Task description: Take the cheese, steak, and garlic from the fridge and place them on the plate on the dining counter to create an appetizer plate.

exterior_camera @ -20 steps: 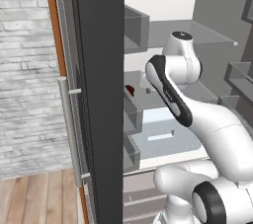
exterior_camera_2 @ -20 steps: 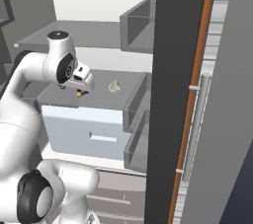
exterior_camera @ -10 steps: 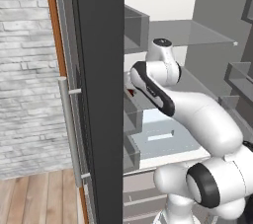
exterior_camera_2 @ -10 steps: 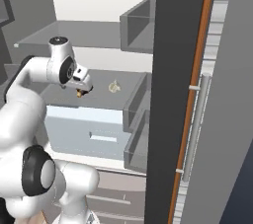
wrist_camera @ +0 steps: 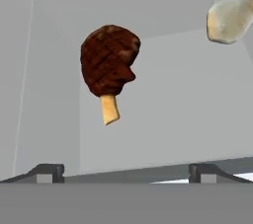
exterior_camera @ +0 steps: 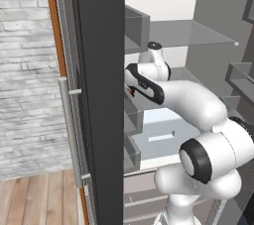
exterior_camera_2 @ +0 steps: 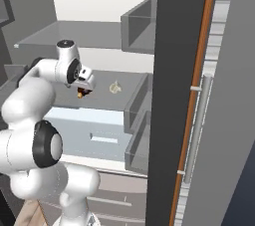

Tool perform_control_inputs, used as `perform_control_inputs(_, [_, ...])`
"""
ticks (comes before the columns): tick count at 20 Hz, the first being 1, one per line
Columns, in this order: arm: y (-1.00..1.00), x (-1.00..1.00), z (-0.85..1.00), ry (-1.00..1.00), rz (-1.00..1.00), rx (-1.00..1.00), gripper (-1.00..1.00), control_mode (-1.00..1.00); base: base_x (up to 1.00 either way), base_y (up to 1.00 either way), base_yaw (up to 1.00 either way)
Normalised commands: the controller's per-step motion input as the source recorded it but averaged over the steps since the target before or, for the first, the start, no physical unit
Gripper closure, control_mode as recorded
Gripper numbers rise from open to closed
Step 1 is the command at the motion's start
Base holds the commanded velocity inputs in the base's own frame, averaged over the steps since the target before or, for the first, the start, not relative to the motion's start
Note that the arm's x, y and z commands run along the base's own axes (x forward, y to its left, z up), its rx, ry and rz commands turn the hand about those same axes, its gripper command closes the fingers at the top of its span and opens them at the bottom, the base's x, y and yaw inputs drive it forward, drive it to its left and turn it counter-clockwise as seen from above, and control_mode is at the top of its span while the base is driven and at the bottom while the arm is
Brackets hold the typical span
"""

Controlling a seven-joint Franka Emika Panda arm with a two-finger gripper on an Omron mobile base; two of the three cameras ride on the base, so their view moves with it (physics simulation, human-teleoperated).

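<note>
The steak lies on a grey shelf inside the fridge, with a pale bone end pointing toward the camera in the hand view. The garlic lies on the same shelf, apart from the steak; in the right base view the garlic is to the right of the end effector. The end effector is released, its two fingertips spread wide, holding nothing, and it is just before the steak. Below the shelf there is a pale blue box.
</note>
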Motion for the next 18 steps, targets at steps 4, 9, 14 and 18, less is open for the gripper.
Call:
perform_control_inputs(4, [0.04,0.55,-0.26,0.00,0.00,0.00,-1.00,-1.00,0.00,0.00,0.00])
perform_control_inputs(9, [0.14,0.62,-0.29,0.00,0.00,0.00,-1.00,-1.00,0.00,0.00,0.00])
perform_control_inputs(14, [0.17,0.63,-0.29,0.00,0.00,0.00,-1.00,-1.00,0.00,0.00,0.00])
perform_control_inputs(18, [0.16,0.53,-0.26,0.00,0.00,0.00,-1.00,-1.00,0.00,0.00,0.00])
